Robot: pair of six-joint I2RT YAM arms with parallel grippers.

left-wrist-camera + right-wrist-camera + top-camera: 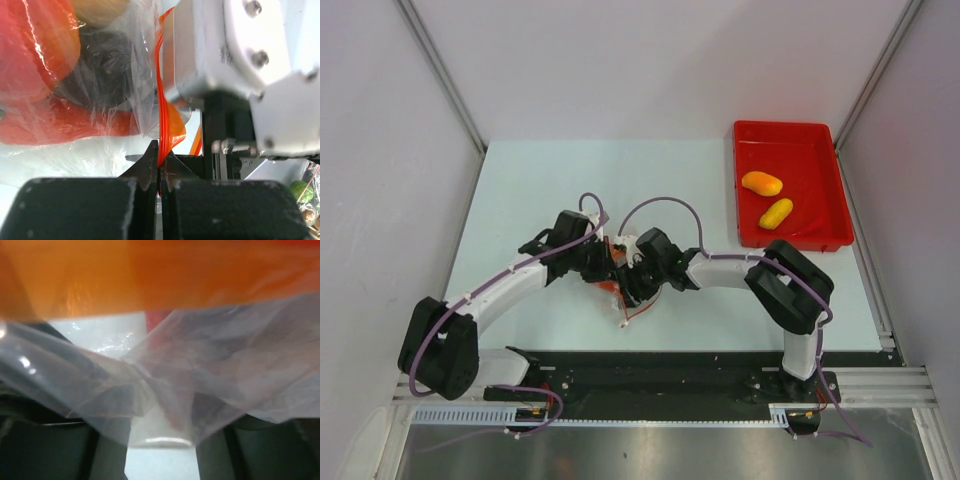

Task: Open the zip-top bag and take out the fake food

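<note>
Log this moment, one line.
left jaws: shut on bag strip | right jaws: open, film between | food: in bag | two pieces: in tray

No legible text or labels anywhere

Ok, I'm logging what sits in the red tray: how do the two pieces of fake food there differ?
The orange piece lies farther back in the red tray; the yellow piece lies nearer its front. The orange piece lies almost crosswise; the yellow piece slants diagonally. Both are small ovals, apart from each other, in the tray's left half.
</note>
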